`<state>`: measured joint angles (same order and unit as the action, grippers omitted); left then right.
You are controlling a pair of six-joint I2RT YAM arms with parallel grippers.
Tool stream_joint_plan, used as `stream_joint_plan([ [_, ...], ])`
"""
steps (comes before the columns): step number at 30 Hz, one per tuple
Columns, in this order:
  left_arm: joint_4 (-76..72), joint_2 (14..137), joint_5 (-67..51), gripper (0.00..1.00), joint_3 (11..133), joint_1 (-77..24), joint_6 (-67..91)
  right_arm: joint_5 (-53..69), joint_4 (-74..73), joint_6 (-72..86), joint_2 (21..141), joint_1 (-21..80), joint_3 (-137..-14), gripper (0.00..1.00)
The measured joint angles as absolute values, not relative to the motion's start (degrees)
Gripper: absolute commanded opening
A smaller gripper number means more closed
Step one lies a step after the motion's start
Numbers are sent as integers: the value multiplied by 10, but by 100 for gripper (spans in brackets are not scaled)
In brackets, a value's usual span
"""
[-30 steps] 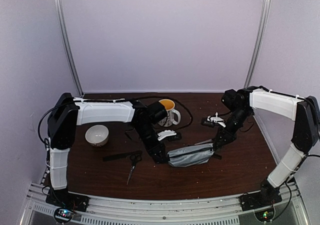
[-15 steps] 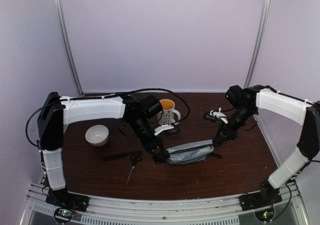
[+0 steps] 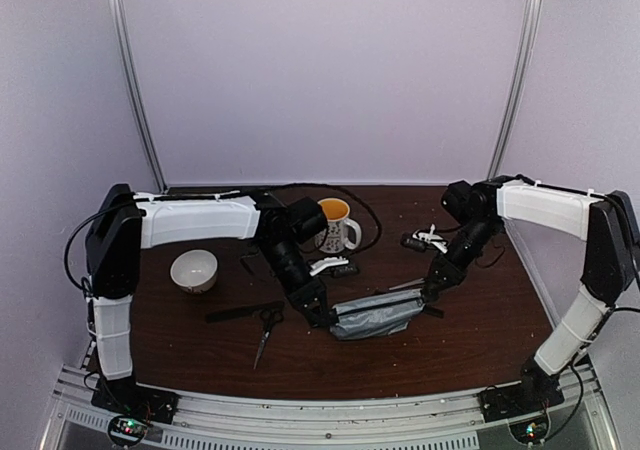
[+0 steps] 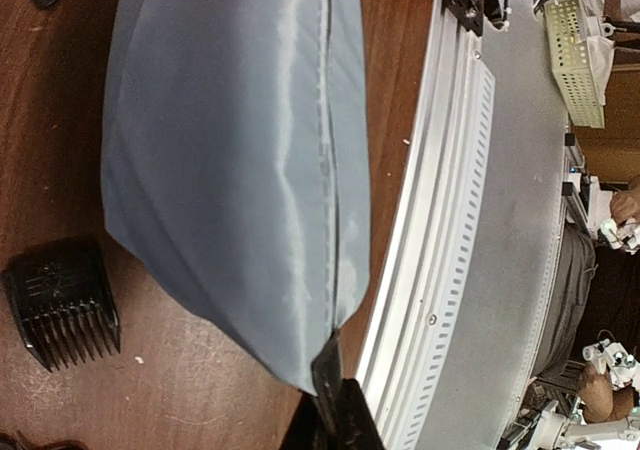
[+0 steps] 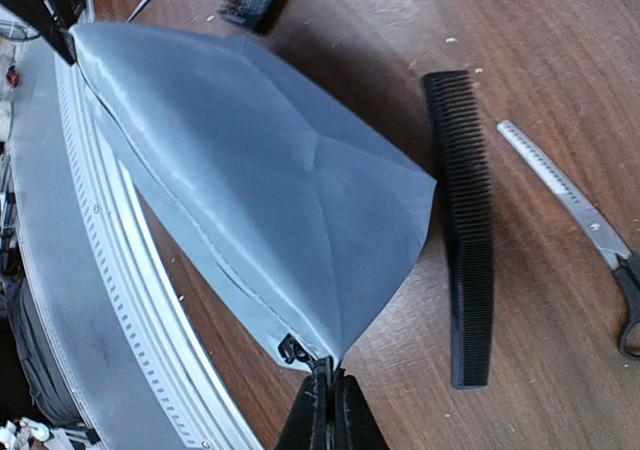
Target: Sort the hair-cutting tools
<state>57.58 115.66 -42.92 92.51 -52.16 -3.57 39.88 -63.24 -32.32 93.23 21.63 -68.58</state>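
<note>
One grey pouch [image 3: 378, 315], pinched at both ends
Left gripper [image 4: 332, 385] and right gripper [image 5: 325, 385] clamp it; two combs [image 5: 465, 220], two scissors [image 3: 268, 330] nearby.

A grey zip pouch [image 3: 378, 315] stretches crosswise over the middle of the dark wooden table [image 3: 470, 345]. A patterned mug [image 3: 337, 227] stands behind it, and a white bowl [image 3: 194, 269] sits upright well to its left.

The pouch [image 4: 230, 170] is grey cloth, smooth with a satiny sheen. The desk [image 5: 560, 50] is dark brown wood, grained and faintly glossy. The comb [image 5: 465, 230] is matt black plastic, as is the toothed block [image 4: 62, 305]. The scissors [image 5: 560, 195] show a bright steel blade. The rail [image 4: 470, 220] along the desk's near edge is dull perforated metal. The bowl [image 3: 194, 269] looks glossy white.
</note>
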Motion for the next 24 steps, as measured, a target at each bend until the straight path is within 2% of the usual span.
stream_joint_plan([
  [5,586,1168,-407,32,943,-498,-40,374,-618,-294,950,215,-730,17],
  [8,586,1168,-375,41,953,-480,-35,361,-608,-281,957,213,-758,21],
  [15,595,1155,-292,43,955,-466,-41,302,-584,-290,949,182,-748,24],
  [24,503,1061,-140,44,968,-470,-15,150,-520,-317,936,176,-673,19],
])
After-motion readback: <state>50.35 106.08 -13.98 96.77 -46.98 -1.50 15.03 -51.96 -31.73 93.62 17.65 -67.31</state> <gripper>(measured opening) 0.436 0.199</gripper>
